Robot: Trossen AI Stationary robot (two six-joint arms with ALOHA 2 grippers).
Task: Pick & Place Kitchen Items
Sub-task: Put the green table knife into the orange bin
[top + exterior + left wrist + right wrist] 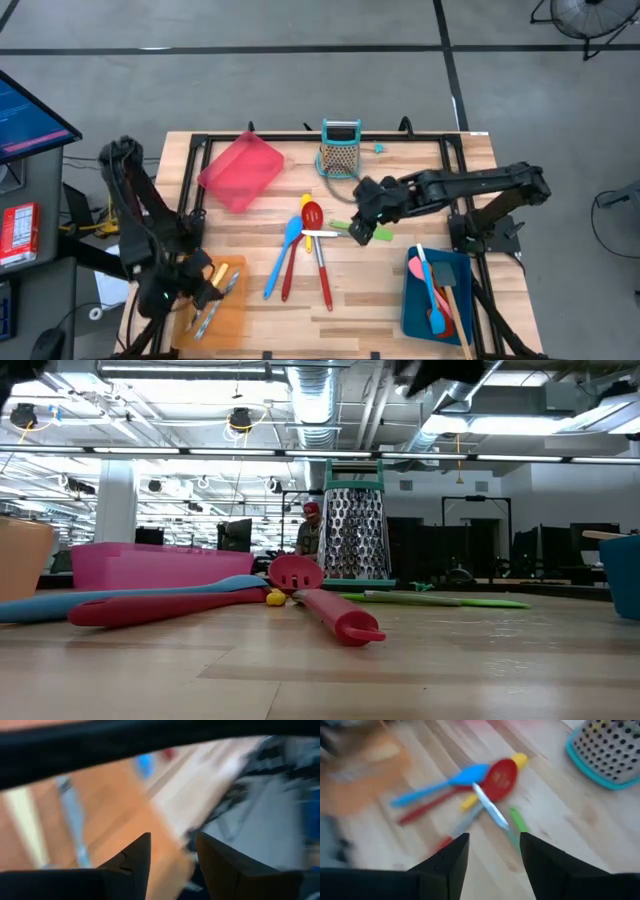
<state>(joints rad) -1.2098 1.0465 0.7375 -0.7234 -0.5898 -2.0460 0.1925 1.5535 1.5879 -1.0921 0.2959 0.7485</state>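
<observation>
High view is showing the right gripper [362, 232] hanging at frame centre, fingers spread and empty, over the green spatula [347, 226]; the red spoon [300, 246] is lying just left; the left gripper [208, 290], spread, is hovering over the orange tray [232, 308] at lower left.

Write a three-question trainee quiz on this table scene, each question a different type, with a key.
1. True or false: the right hand hovers open over the utensils in the middle of the table.
2. Multiple choice: which tray lies under the left hand? A) red tray B) orange tray C) blue tray
3. Fill in: the box grater stands at the table's far edge, beside the ____ tray.

Key: 1 true. 2 B, the orange tray. 3 red; the red tray lies next to it, while the blue tray sits near the right arm.
</observation>
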